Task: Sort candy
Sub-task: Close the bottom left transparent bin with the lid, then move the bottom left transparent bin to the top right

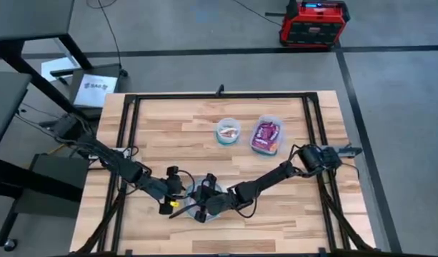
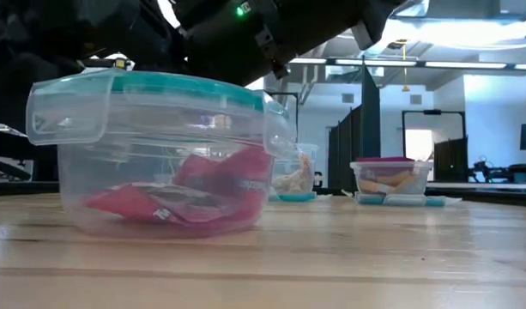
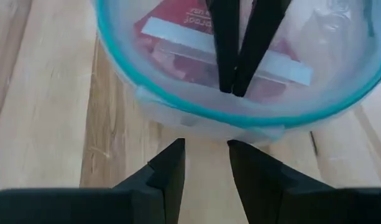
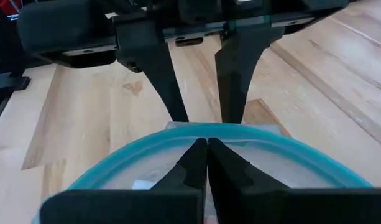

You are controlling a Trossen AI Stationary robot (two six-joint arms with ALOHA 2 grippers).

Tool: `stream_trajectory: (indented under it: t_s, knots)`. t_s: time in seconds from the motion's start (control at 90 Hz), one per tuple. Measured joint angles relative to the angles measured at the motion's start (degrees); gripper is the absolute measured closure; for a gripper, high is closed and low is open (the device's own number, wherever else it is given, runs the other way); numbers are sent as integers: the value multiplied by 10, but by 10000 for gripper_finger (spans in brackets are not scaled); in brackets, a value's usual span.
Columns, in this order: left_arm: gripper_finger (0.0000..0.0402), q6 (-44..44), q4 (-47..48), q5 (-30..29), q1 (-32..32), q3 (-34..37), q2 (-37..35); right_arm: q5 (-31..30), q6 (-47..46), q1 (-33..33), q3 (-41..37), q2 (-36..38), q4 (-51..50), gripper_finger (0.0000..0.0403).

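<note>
Both arms meet at the near edge of the worktop, roughly mid-width. A clear round teal-rimmed container sits there, holding flat red candy packets on its floor.

Right pincer is poised over the container mouth, fingertips pressed together, nothing visible between them; from the left wrist view the same fingers reach down inside the rim above a red packet with a pale strip. Whether the tips touch the packet cannot be told.

Left pincer sits just outside the container wall on the worktop side, narrow gap between its fingers, empty. It is close to the rim, not touching as far as visible.

Farther back, toward the middle of the worktop, two more containers: a round one with orange and pale sweets inside, and just to its right a rectangular one with purple packets. Low view shows both well behind the near container.

Off the worktop, a red box stands on the floor beyond the far right corner.
</note>
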State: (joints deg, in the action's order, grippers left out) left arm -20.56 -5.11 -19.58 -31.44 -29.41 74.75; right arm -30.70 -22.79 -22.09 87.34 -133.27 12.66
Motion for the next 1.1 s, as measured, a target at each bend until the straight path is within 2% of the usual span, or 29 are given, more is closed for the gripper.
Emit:
stream_trajectory:
  t_s: [0.167,0.278,0.367,0.489,0.533,0.722,0.911,1.1]
  knots:
    - [289,-54,73,-1,-6,-2,-51,13,23,0,-3,36,-5,403]
    - [289,-82,121,-1,-7,-14,-93,25,55,-4,-7,88,-55,403]
    - [289,-107,152,-1,-12,-23,-119,40,36,-11,-4,154,-132,403]
    - [289,-126,157,-1,-29,-27,-143,133,-27,-25,-2,209,-240,403]
    - [289,-127,151,-1,-34,-27,-147,148,-42,-33,-8,206,-249,403]
    - [289,-120,137,-2,-36,-27,-147,148,-72,-42,-10,140,-198,403]
    - [289,-121,137,-3,-38,-27,-147,108,-73,-11,-9,117,-212,403]
    - [289,-121,138,-4,-38,-27,-147,115,-23,48,-7,118,-225,403]
